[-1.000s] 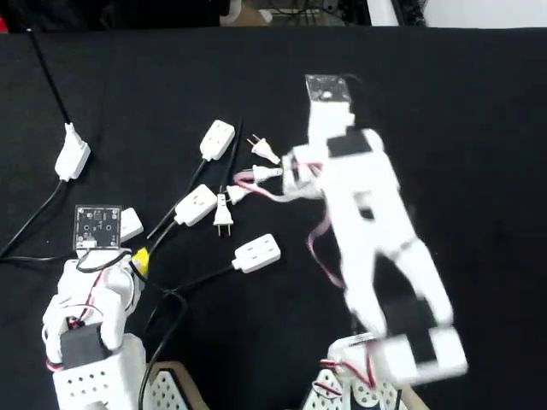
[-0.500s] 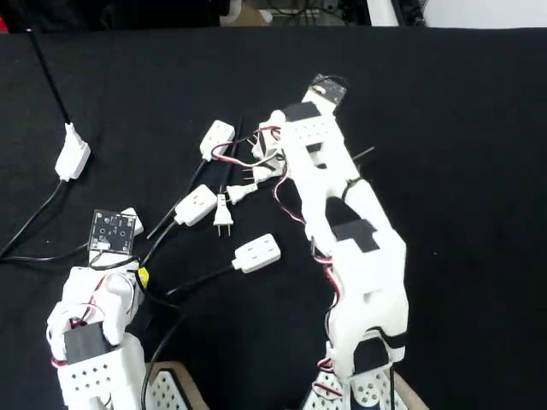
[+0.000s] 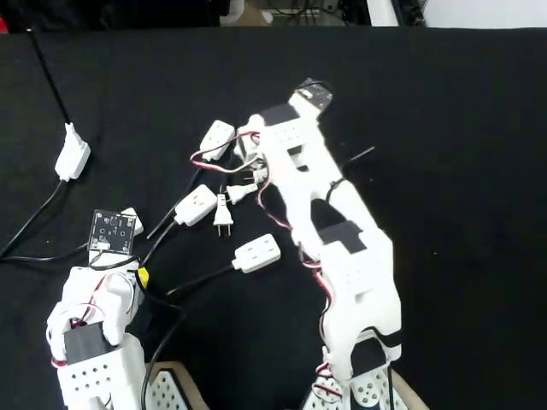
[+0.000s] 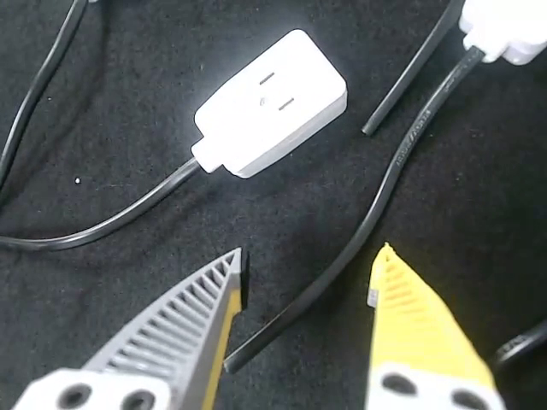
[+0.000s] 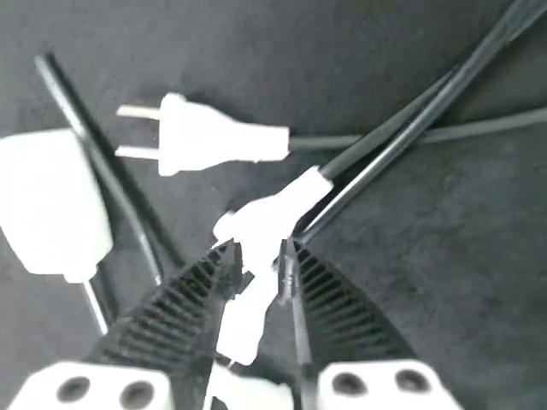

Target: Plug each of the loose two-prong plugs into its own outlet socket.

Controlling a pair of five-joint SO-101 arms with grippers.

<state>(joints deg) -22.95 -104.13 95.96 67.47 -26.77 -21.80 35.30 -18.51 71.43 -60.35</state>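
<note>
Right gripper [image 5: 255, 256]: jaws partly shut at a two-prong plug [image 5: 261, 224] not yet gripped, one finger on each side of its white body. Its black cord leads away from the fingertips. A free two-prong plug [image 5: 205, 137] lies near it on the black tablecloth [image 5: 444, 256], prongs toward a white outlet socket [image 5: 49, 205].

Left gripper [image 4: 308, 256]: jaws spread wide, nothing held, low over the cloth. A loose black cord [image 4: 376, 205] runs between the fingers. A second outlet socket [image 4: 269, 102] lies near the tips, its two slots facing up.

High view: a third plug [image 3: 223, 215] lies unplugged among the sockets.
</note>
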